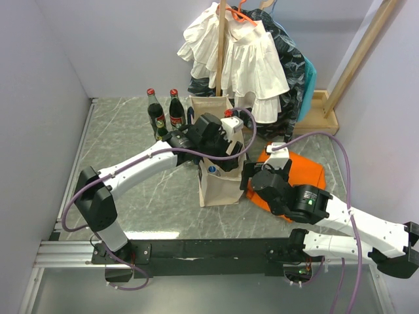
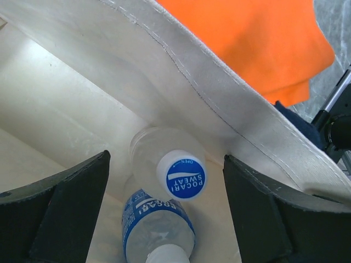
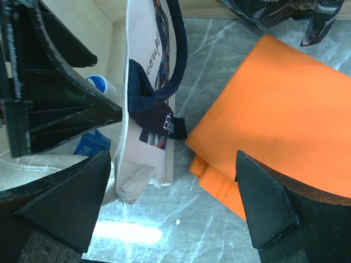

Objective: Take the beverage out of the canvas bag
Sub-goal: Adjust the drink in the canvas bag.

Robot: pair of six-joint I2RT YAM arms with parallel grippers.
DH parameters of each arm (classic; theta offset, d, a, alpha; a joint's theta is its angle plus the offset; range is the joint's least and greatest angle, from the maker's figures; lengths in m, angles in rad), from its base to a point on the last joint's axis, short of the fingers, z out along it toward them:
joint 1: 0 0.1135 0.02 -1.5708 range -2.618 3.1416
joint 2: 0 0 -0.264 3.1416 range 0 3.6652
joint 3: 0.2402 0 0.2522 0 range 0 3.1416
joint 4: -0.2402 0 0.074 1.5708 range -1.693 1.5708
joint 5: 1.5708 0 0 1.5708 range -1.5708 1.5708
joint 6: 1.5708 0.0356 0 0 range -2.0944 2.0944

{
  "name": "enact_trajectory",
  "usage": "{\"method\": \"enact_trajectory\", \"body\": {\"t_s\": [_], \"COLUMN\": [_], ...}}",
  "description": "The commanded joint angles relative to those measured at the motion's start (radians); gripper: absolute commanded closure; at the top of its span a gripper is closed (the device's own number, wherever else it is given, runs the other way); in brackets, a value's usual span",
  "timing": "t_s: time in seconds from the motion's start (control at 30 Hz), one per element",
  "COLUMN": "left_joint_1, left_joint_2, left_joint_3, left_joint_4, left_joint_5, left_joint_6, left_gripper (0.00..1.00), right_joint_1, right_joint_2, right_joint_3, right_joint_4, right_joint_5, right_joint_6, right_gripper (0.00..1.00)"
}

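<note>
Since the bottle point(image 2: 182, 176) sits deep inside the bag point(image 2: 181, 87), the left fingers point(image 2: 71, 208), wide apart on each side of its cap, should drop lower and squeeze gently. The right fingers point(image 3: 71, 200) are apart too, at the bag's edge.

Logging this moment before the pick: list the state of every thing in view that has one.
canvas bag: upright, mouth open.
Pocari Sweat bottle: capped, inside the bag, not gripped.
second bottle: inside the bag, beside the first.
left gripper: open, inside the bag's mouth.
right gripper: open, by the bag's side wall, holding nothing.
glass bottles: upright, capped.
orange cloth: folded, lying flat.
</note>
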Motion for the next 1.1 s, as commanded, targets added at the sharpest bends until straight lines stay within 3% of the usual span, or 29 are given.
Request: {"method": "enact_trajectory", "body": {"t_s": [0.0, 0.27, 0.37, 0.47, 0.6, 0.7, 1.07], "left_joint_1": [-0.011, -0.017, -0.019, -0.022, -0.022, -0.022, -0.022], "left_joint_2": [0.015, 0.044, 0.044, 0.042, 0.058, 0.067, 0.036], "left_joint_3": [0.05, 0.086, 0.087, 0.086, 0.105, 0.119, 0.161], "left_joint_4": [0.003, -0.027, -0.024, -0.016, -0.03, -0.037, -0.013], "left_joint_5": [-0.015, -0.028, -0.028, -0.031, -0.039, -0.054, -0.105], "left_joint_6": [0.012, 0.021, 0.021, 0.019, 0.016, 0.012, 0.005], "left_gripper": [0.15, 0.34, 0.45, 0.57, 0.88, 0.99, 0.99], "right_joint_1": [-0.003, -0.003, -0.003, -0.005, -0.005, -0.005, -0.005], "right_joint_2": [-0.016, -0.01, -0.01, -0.009, -0.001, 0.007, 0.007], "right_joint_3": [-0.015, -0.013, -0.016, -0.019, -0.018, -0.018, -0.013], "right_joint_4": [-0.008, -0.002, 0.001, 0.007, 0.012, 0.015, 0.02], "right_joint_5": [0.03, 0.033, 0.033, 0.033, 0.032, 0.032, 0.035], "right_joint_6": [-0.003, -0.012, -0.015, -0.018, -0.018, -0.02, -0.024], "right_gripper": [0.0, 0.0, 0.0, 0.0, 0.0, 0.0, 0.0]}}
